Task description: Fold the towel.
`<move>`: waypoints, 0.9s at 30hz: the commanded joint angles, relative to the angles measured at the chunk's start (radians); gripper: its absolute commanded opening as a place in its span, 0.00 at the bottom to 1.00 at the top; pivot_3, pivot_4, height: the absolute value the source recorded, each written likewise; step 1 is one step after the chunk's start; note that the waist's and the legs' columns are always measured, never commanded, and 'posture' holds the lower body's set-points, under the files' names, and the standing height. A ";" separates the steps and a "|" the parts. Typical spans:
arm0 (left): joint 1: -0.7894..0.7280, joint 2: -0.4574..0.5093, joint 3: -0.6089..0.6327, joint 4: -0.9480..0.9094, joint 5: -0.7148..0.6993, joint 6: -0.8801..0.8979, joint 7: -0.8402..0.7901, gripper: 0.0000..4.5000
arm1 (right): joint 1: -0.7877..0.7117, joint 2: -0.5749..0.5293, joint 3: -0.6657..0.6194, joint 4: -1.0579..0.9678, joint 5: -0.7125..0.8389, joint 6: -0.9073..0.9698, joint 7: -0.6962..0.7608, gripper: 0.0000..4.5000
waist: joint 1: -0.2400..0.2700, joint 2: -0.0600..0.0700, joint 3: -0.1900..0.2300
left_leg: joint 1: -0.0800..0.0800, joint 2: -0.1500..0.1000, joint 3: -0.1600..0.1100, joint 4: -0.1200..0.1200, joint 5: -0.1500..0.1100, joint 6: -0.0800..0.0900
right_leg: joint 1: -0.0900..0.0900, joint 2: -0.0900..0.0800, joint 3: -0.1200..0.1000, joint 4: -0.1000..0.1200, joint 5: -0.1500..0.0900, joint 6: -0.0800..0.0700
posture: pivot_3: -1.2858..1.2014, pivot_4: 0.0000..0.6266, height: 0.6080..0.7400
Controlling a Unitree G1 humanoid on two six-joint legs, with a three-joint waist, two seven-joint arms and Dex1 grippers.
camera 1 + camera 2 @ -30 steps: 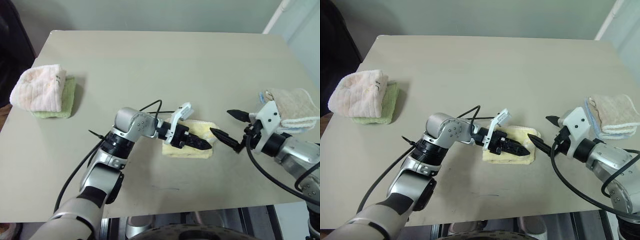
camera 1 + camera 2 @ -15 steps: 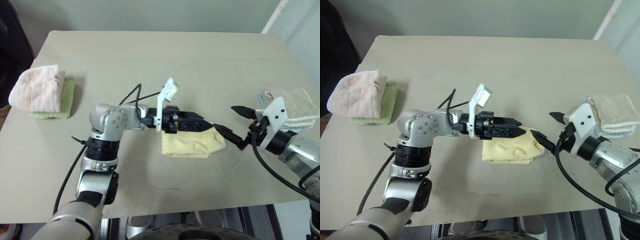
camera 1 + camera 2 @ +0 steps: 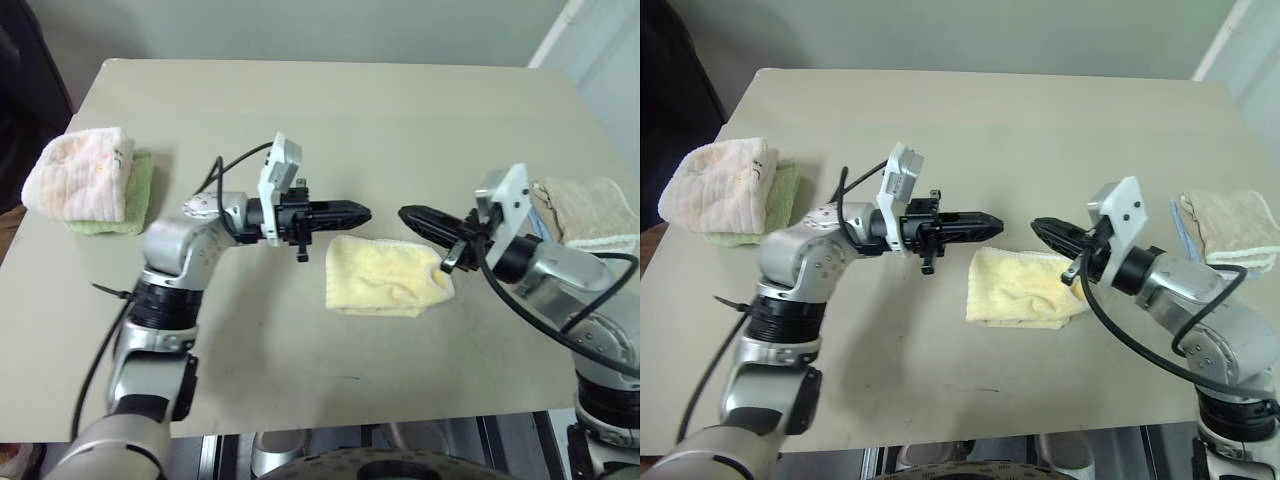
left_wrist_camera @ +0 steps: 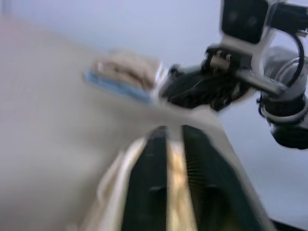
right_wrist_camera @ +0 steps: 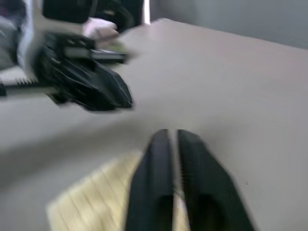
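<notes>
The pale yellow towel (image 3: 384, 277) lies folded in a loose rectangle on the table, a little right of the middle, with its right end bunched up. My left gripper (image 3: 362, 212) hovers shut and empty just beyond the towel's far left corner, pointing right. Facing it tip to tip across a small gap, my right gripper (image 3: 407, 214) is shut and empty above the towel's far right part. In the left wrist view my own fingers (image 4: 156, 168) are pressed together with the towel (image 4: 175, 163) below. The right wrist view shows shut fingers (image 5: 195, 173) over the towel (image 5: 94, 202).
A pink-white folded towel (image 3: 78, 175) rests on a green cloth (image 3: 141, 187) at the table's left edge. A beige folded towel (image 3: 592, 208) lies at the right edge, behind my right arm. Bare tabletop (image 3: 330, 120) stretches behind the grippers.
My left gripper lifted off the towel, drew back to the left and shut. The right gripper swung left and up toward it and shut. The towel stays on the table.
</notes>
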 commanded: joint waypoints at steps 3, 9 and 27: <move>0.063 -0.046 -0.043 -0.022 0.054 -0.215 -0.076 0.01 | 0.010 0.051 0.024 0.037 0.009 0.002 -0.033 0.00 | -0.005 0.001 0.000 | -0.001 0.000 0.001 0.000 0.001 -0.005 | -0.002 -0.001 0.000 0.000 0.000 0.000 | 0.52 0.24 1.00; 0.149 -0.033 -0.094 0.021 0.119 -0.371 -0.174 0.01 | 0.080 0.058 0.027 0.047 0.006 0.018 -0.042 0.00 | -0.007 0.001 0.000 | -0.004 0.000 0.001 -0.002 0.001 -0.009 | -0.005 -0.001 -0.001 0.000 -0.001 0.001 | 0.52 0.24 1.00; 0.123 -0.110 -0.182 0.306 0.315 -0.672 -0.225 0.01 | 0.185 -0.023 0.115 0.054 -0.120 0.006 -0.046 0.00 | -0.008 0.002 -0.001 | -0.005 0.000 0.001 0.002 -0.007 0.004 | -0.005 -0.003 -0.002 0.000 0.000 -0.001 | 0.52 0.24 1.00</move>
